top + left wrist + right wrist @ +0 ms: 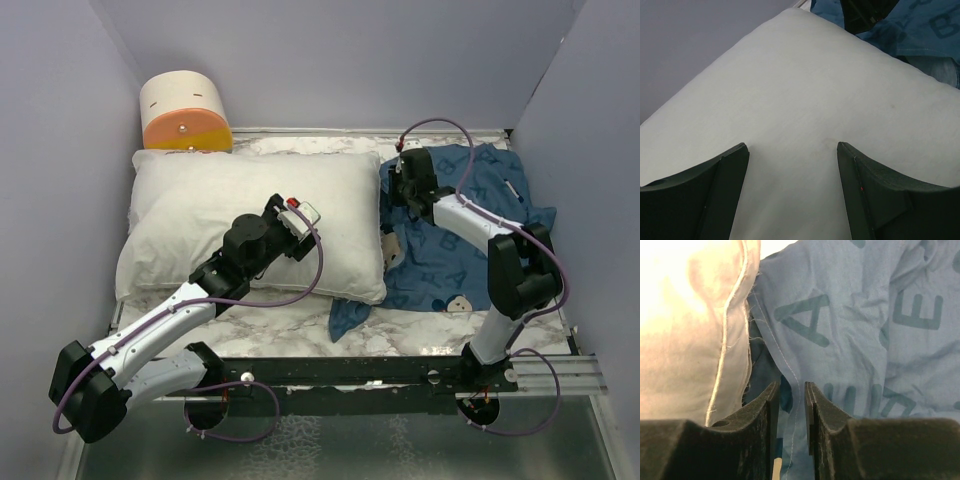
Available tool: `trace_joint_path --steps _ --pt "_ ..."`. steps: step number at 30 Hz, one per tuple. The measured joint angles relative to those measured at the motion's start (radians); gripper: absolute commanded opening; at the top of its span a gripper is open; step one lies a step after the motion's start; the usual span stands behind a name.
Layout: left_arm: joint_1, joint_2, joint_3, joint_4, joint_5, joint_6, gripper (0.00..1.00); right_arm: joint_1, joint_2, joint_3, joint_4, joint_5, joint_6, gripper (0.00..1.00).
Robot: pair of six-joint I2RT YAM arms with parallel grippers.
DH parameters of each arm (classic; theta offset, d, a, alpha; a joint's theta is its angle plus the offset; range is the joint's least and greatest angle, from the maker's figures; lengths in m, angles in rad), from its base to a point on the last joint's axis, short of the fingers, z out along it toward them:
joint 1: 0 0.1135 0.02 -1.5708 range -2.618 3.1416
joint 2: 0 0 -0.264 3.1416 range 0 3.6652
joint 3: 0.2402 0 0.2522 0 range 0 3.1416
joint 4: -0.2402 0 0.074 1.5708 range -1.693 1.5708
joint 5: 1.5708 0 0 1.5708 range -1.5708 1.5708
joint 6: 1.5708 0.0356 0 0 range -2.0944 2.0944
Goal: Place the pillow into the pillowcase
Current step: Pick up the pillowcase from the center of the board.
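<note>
- The pillow (pixel 190 200) lies on the left of the worktop (pixel 300 325). It looks puffy and light, so it will squish.
- The pillowcase (pixel 430 275) touches its right side. It is thin, floppy cloth.
- The left gripper (pixel 792 150) hangs wide open over the pillow; a corner looks best to pinch.
- The right gripper (pixel 790 387) is nearly closed at the pillowcase edge; I cannot tell if it pinches.

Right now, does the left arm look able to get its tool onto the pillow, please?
Probably yes: the left tool hovers open above the pillow, only bare white fabric beneath it. The right tool is off to the side, on the pillowcase, not in the way.
</note>
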Motion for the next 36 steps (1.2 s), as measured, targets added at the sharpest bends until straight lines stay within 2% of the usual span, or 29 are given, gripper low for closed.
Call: trace_joint_path --steps 13,19,29,33,36 --pt "0.0 0.0 0.0 0.0 0.002 0.003 0.74 0.0 0.056 0.01 -0.024 0.025 -0.005 0.23" --pt "0.0 0.0 0.0 0.0 0.003 0.003 0.74 -0.005 0.066 0.017 -0.026 0.047 -0.009 0.14" --pt "0.0 0.0 0.0 -0.001 0.013 0.003 0.74 -0.006 0.066 0.021 -0.024 0.048 -0.011 0.13" --pt "0.0 0.0 0.0 -0.001 0.013 0.003 0.74 -0.006 0.066 0.025 -0.023 0.05 -0.019 0.01" --pt "0.0 0.0 0.0 -0.001 0.016 0.003 0.74 -0.006 0.066 0.027 -0.023 0.054 -0.021 0.01"
